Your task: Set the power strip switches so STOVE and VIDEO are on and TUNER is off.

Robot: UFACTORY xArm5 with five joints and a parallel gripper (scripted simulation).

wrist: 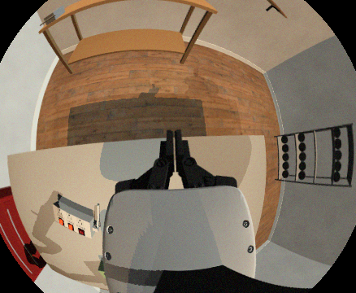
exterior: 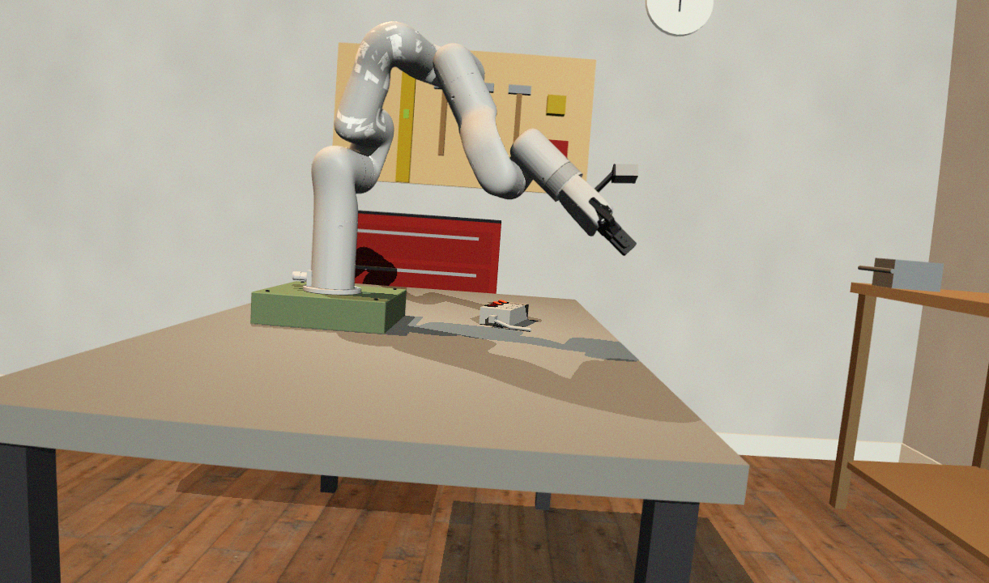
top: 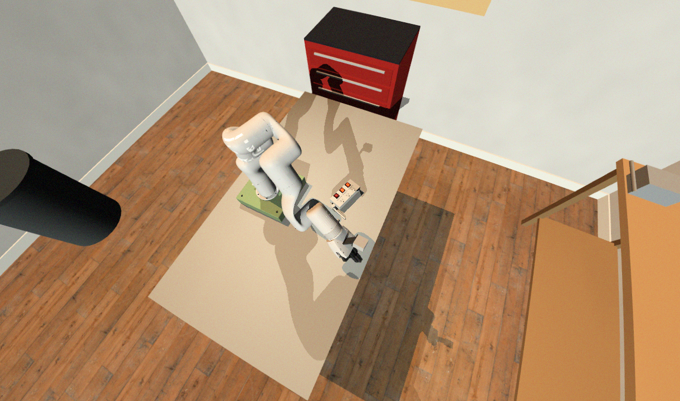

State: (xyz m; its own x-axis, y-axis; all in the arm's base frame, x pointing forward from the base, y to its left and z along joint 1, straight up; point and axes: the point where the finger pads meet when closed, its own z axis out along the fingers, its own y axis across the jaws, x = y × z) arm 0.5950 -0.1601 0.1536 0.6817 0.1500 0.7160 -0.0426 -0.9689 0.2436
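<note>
— Black two-finger gripper (exterior: 623,243) on the white arm (exterior: 475,123): pressed together, pinching nothing, held high and angled down toward the table's far edge.

— And the small cream power strip with three red rocker switches (top: 346,192)?

— Flat and right way up on the tan table top (exterior: 338,376), just beside the green base block (exterior: 327,307); well below the fingertips and back toward the base. Visible in the wrist view at lower left (wrist: 75,218), off the closed tips' line.

— Labels legible? STOVE, VIDEO, TUNER?

— Too small to read; which rocker is which, and which are on, impossible to tell.

— Likely step in hand?

— Probably an approach, closed tips serving as a poker.

— Risks from here?

— Wrong rocker struck, the three sitting close together. Light strip shoved or tipped by an angled push rather than a straight press. Short grey cord stub (top: 340,213) at the near end snagged on descent.
</note>
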